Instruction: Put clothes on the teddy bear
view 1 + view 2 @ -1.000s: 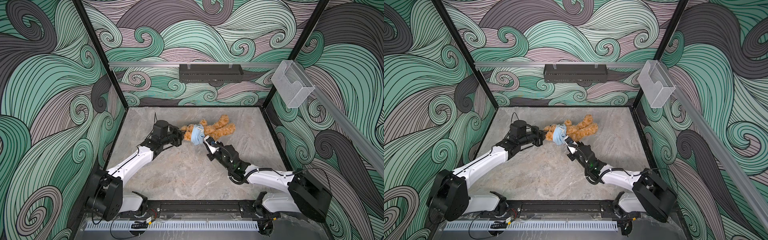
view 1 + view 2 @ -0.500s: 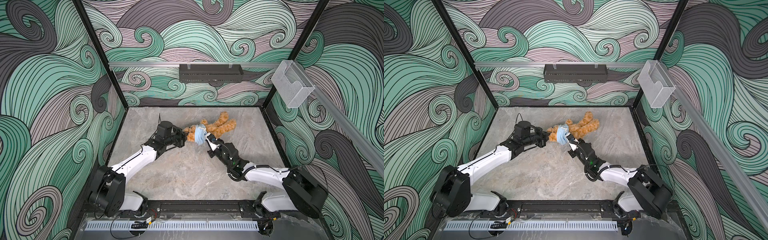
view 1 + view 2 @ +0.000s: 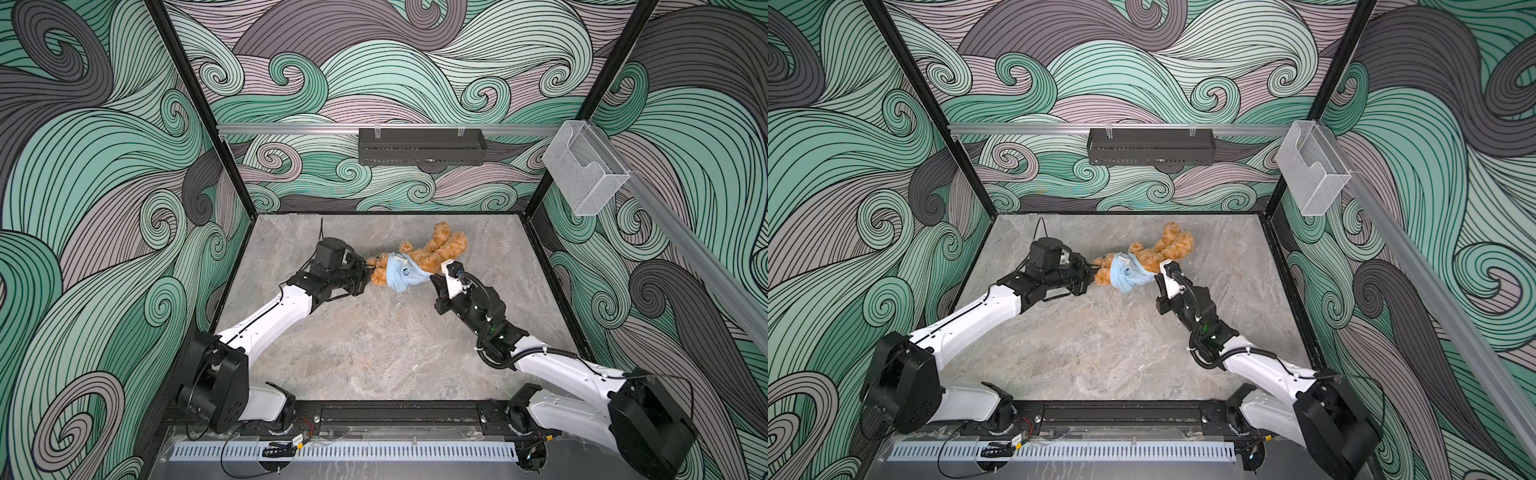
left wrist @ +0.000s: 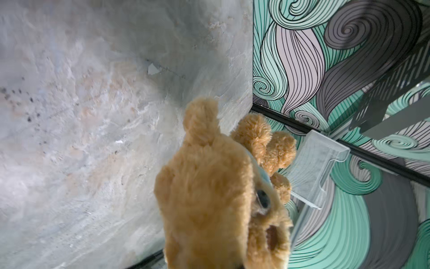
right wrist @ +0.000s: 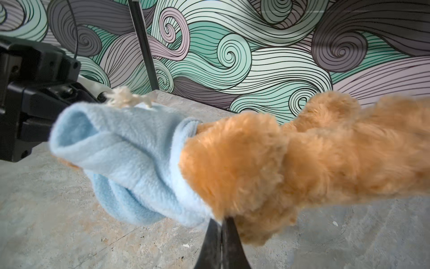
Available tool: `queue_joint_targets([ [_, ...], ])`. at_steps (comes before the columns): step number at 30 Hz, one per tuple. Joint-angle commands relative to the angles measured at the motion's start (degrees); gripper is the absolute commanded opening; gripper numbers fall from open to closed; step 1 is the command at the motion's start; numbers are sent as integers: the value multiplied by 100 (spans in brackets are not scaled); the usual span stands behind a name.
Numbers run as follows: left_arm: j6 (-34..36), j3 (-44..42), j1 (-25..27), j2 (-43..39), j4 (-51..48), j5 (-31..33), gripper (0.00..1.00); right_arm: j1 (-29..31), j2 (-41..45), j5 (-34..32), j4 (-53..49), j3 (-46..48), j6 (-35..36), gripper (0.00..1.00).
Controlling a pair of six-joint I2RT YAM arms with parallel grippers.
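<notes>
My left arm [image 3: 270, 320] reaches from its base toward the middle, forearm low and nearly level. The left tool [image 3: 367, 276] points to the right in both top views, jaws clamped tight. My right arm [image 3: 557, 368] stretches in from the opposite side, its wrist [image 3: 469, 303] raised. The right tool [image 3: 433, 281] aims up and leftward, its fingers [image 5: 221, 240] pressed together. The two tools face each other, near but apart.

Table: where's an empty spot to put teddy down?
Bare: the table's middle, between both arms and the front rail, and the strip along the right wall. Crowded: the back, where the left gripper and right gripper hold teddy and hoodie.
</notes>
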State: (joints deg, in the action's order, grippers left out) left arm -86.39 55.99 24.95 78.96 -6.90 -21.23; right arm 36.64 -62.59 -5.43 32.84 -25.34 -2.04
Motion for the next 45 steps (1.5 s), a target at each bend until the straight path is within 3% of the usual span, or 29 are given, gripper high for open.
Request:
queue_joint_targets([
  [1,1422,304,-68,151,-1133,720,0,-191,368,-452,-362,-13,-872,0],
  [12,3507,435,496,194,-2136,2409,0,-402,924,-1865,-1315,-49,-2066,0],
  [17,4322,405,646,186,-2050,2468,0,-859,782,-1901,-1776,-41,-2396,0],
  [23,5334,302,697,105,-1786,2332,0,-1731,556,-987,-2288,-57,-2845,0],
  [25,5202,104,679,10,-1369,2195,0,-1976,365,-148,-2207,-93,-2786,0],
  [28,4661,-152,678,-60,-382,1713,0,-1965,-23,1309,-1078,137,-2332,0],
  [31,4160,-191,664,-1,218,1561,0,-1950,-522,2382,-1442,-152,-1615,0],
  [33,3950,-202,627,26,494,1522,0,-1949,-733,2959,-1768,-292,-1250,7],
  [37,3808,-241,600,122,885,1431,0,-1950,-749,3553,-2939,-705,-779,20],
  [40,4002,-434,599,156,1280,1329,0,-1950,-294,4069,-3226,-820,-755,29],
  [45,4646,-821,606,1,1910,1089,0,-1849,-443,4201,-2692,-1083,-1870,39],
])
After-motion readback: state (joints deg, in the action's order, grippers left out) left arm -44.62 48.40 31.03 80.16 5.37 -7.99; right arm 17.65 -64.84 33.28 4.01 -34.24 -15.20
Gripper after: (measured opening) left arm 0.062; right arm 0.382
